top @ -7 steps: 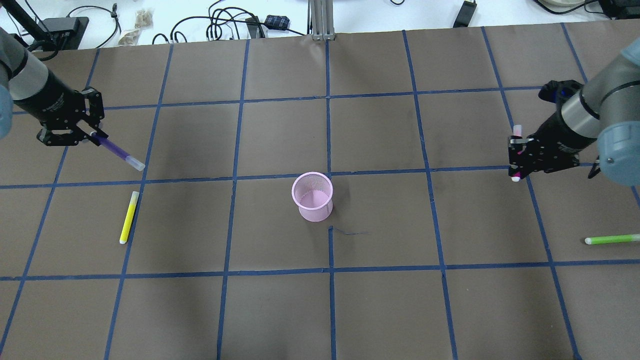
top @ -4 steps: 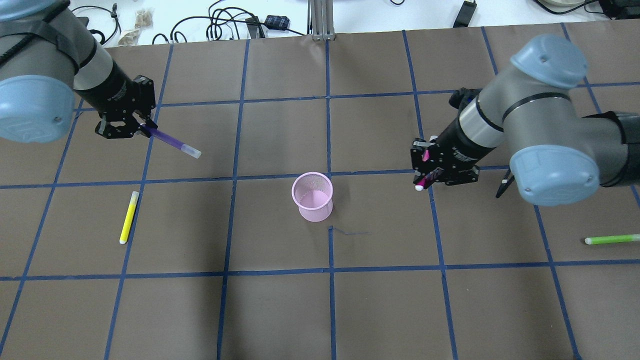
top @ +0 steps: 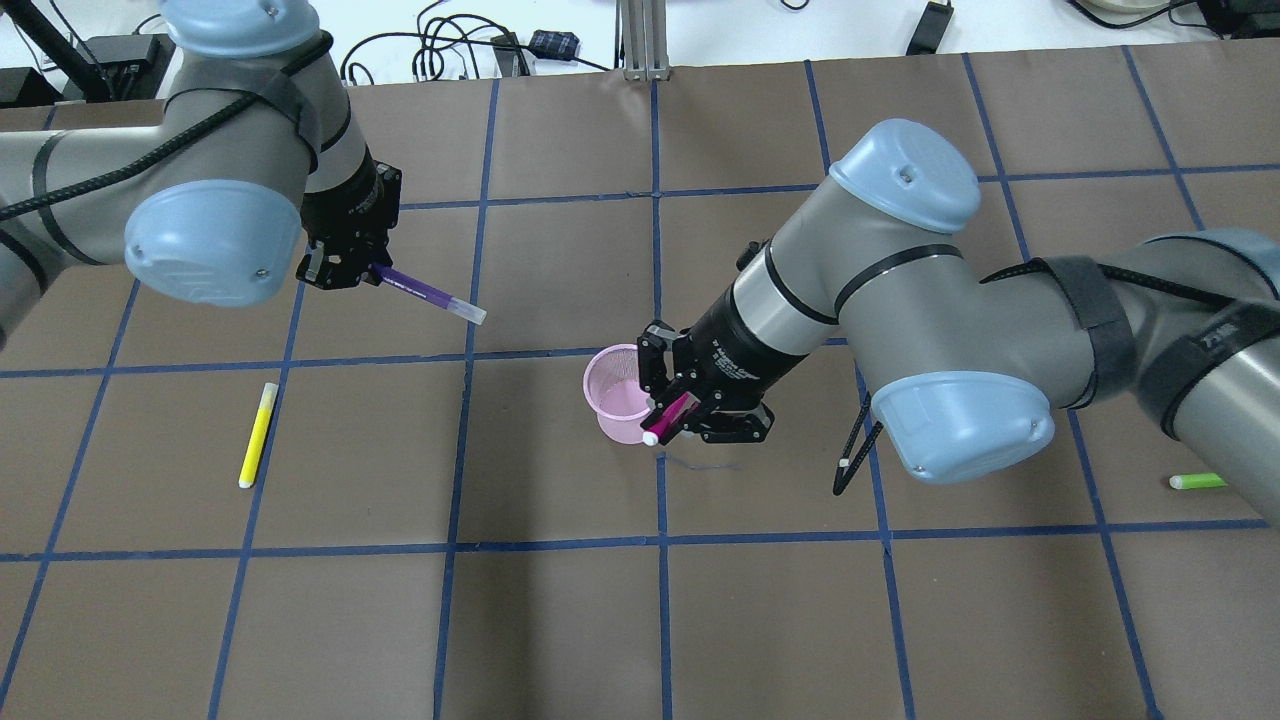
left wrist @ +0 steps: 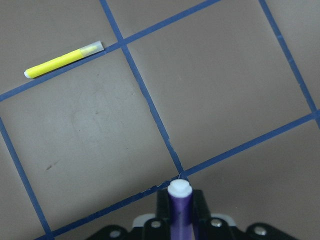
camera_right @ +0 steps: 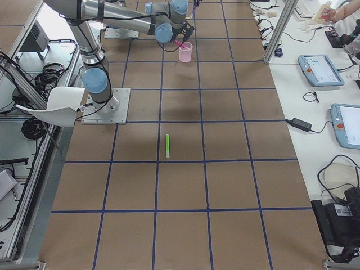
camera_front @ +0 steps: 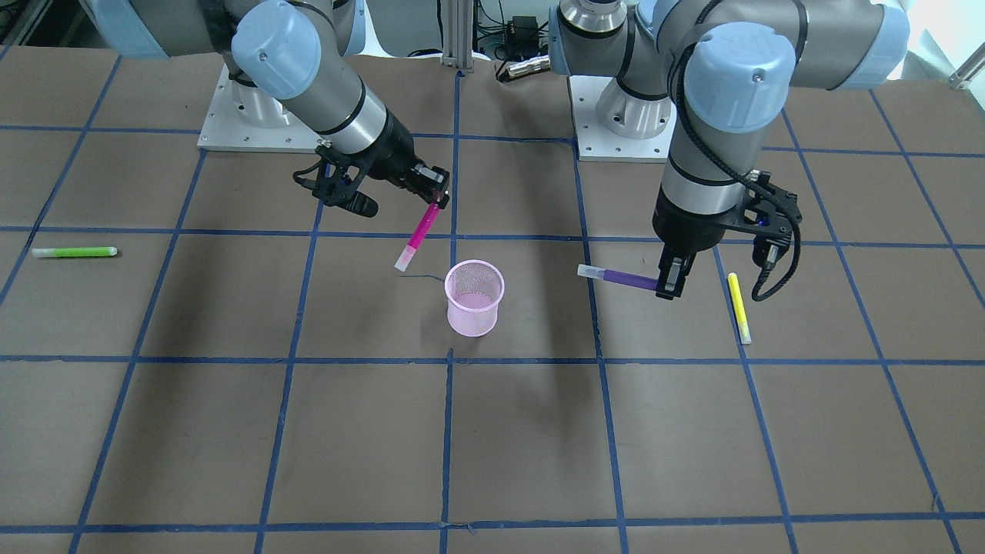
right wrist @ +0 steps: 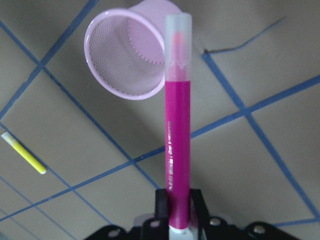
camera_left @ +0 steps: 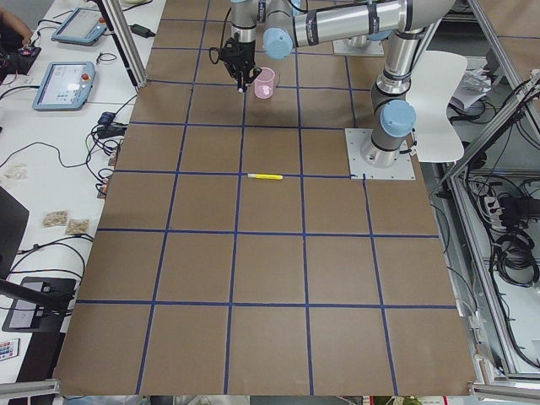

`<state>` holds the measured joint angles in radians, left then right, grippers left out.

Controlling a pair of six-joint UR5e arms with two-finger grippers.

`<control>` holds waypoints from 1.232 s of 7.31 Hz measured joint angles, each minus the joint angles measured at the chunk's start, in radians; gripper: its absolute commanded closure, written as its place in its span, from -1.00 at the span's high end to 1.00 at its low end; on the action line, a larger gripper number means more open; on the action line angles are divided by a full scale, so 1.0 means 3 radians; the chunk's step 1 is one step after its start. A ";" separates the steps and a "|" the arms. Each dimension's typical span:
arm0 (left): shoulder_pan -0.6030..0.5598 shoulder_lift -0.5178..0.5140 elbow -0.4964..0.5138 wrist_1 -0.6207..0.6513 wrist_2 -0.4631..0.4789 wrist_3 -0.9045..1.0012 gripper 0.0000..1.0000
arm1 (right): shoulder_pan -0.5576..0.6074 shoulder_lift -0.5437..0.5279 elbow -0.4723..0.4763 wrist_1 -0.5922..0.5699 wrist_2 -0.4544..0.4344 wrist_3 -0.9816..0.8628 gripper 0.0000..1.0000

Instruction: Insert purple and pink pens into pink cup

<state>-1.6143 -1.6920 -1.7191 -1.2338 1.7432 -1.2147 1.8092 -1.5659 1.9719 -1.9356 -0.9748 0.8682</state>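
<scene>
Right end effector (top: 678, 410), clamped on the pink pen (top: 670, 418), has moved in beside the cup (top: 625, 395). Left end effector (top: 352, 270), gripping the purple pen (top: 425, 293), has shifted toward centre frame.

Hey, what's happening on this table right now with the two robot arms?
Both arms are carrying pens toward a pink cup that stands upright mid-table. The right gripper is shut on the pink pen, held tilted close beside the cup, not yet inside. The left gripper is shut on the purple pen, further from the cup. A yellow pen and a green pen lie untouched on the table.
</scene>
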 measured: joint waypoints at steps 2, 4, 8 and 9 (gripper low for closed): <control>-0.0016 0.0014 0.0000 0.0003 0.0082 -0.0021 -1.00 | 0.0034 0.0143 -0.0011 -0.0034 0.0582 0.0457 -1.00; -0.0011 0.0017 -0.0001 0.0002 0.0128 -0.0019 -1.00 | 0.0034 0.0413 -0.0019 -0.0182 0.0880 0.0883 -1.00; -0.0009 0.0011 -0.0002 -0.0002 0.0139 -0.0020 -1.00 | 0.0004 0.0747 -0.0223 -0.0562 0.0943 0.1362 -1.00; -0.0009 0.0011 -0.0001 0.0000 0.0140 -0.0018 -1.00 | 0.0002 0.0828 -0.0267 -0.0584 0.0929 0.1400 -1.00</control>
<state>-1.6168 -1.6886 -1.7194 -1.2339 1.7853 -1.2200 1.8096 -1.3176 1.8919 -2.1109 -0.6962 1.2881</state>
